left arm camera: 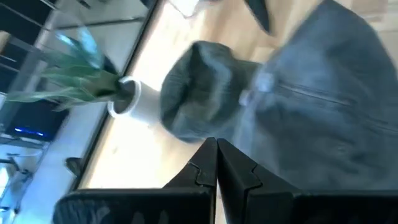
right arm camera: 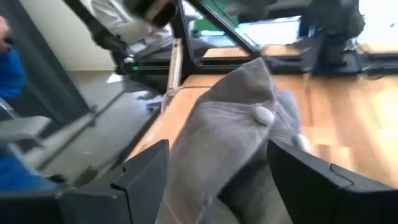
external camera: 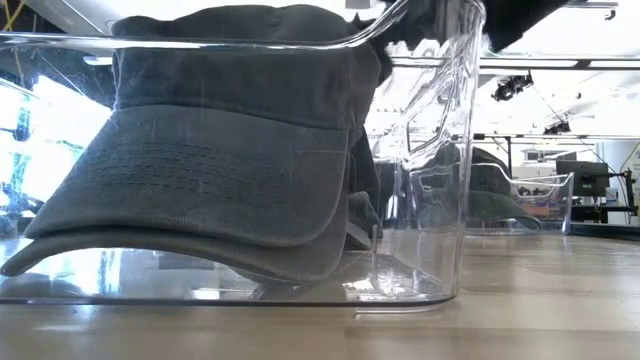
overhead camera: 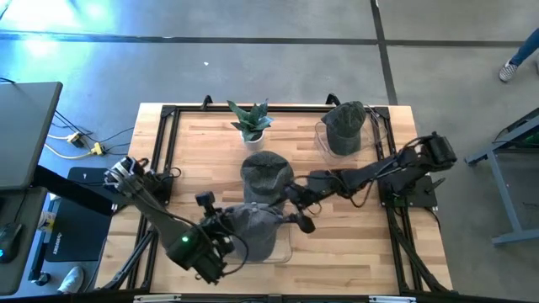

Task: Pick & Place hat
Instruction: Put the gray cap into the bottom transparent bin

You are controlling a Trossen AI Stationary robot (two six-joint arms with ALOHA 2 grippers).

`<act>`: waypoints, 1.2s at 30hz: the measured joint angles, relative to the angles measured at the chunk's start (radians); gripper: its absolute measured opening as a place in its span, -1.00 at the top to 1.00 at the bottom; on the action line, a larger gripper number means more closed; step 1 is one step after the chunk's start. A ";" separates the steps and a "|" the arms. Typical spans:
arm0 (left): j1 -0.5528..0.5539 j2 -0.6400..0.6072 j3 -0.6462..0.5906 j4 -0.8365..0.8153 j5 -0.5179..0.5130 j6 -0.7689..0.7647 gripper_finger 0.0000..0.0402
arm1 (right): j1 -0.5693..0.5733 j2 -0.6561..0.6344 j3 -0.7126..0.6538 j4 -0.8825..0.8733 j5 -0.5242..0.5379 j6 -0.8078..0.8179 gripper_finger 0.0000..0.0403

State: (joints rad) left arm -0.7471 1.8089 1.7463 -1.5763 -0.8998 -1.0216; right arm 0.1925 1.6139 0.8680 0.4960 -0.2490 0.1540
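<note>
Straddling hat (right arm camera: 230,130), right gripper (right arm camera: 217,168) spread

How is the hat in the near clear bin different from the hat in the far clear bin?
The near hat lies in the near bin between both arms, with the open right gripper at its crown; the far hat sits in the far bin with no gripper close. The near hat looks grey, the far hat darker and greenish. Both are caps in clear bins.

Both arms are dark and jointed, the left arm (overhead camera: 181,236) showing what seems a green light.
</note>
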 joint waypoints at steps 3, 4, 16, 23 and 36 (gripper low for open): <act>0.000 -0.009 -0.024 0.008 -0.019 -0.005 0.99 | -0.013 0.072 0.088 -0.064 -0.109 0.032 -0.33; 0.001 -0.009 -0.026 0.007 -0.013 -0.007 0.99 | -0.013 0.095 0.122 -0.104 -0.131 0.038 -0.32; 0.000 -0.010 -0.074 0.080 0.019 -0.049 0.99 | -0.007 0.239 0.325 -0.170 -0.360 0.029 -0.32; -0.006 -0.010 -0.074 0.199 0.018 0.007 0.99 | -0.009 0.238 0.325 -0.156 -0.408 0.042 -0.32; -0.036 0.003 -0.071 0.321 0.004 0.048 0.99 | -0.050 0.173 0.324 -0.301 -0.178 -0.031 -0.34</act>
State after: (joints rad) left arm -0.7830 1.8121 1.6752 -1.2552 -0.8956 -0.9738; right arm 0.1429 1.7874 1.1923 0.1951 -0.4272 0.1226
